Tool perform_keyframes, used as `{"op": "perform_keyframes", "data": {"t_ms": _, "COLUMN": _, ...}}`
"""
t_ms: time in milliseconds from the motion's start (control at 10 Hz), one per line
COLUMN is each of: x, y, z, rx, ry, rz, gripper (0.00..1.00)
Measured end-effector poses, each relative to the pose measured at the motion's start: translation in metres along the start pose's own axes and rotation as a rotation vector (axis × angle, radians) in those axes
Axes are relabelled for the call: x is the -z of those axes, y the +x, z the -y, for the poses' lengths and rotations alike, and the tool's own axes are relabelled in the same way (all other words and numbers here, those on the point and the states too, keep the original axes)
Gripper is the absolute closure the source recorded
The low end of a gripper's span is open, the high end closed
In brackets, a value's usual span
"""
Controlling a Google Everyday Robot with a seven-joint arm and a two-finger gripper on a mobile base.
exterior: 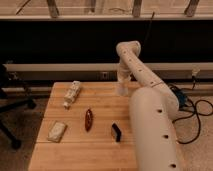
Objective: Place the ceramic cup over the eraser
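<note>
The ceramic cup [121, 90] is a small white cup standing on the far right part of the wooden table [100, 150]. My gripper [121, 81] points down right over the cup, at or just above its top. The eraser [116, 132] is a small black block lying on the table nearer the front, well apart from the cup and left of my big white arm [152, 130]. The green bowl is hidden behind the arm.
A slim dark-red object [88, 120] lies left of the eraser. A pale rectangular block [57, 131] lies at the front left. A whitish crumpled packet [71, 94] lies at the back left. An office chair [10, 100] stands left of the table; cables [195, 107] lie to its right.
</note>
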Motion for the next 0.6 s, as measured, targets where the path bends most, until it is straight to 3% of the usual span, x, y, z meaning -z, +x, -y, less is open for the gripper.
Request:
{"op": "perform_keyframes", "data": {"t_ms": 200, "x": 0.003, "y": -0.005, "z": -0.002, "rx": 0.011, "ry": -0.001, "rz": 0.018, "gripper": 0.94}}
{"op": "perform_keyframes", "data": {"t_ms": 300, "x": 0.007, "y": -0.007, "z": -0.004, "rx": 0.019, "ry": -0.001, "rz": 0.022, "gripper": 0.99}}
{"op": "perform_keyframes", "data": {"t_ms": 600, "x": 0.033, "y": -0.016, "z": -0.009, "rx": 0.08, "ry": 0.036, "rz": 0.017, "gripper": 1.0}}
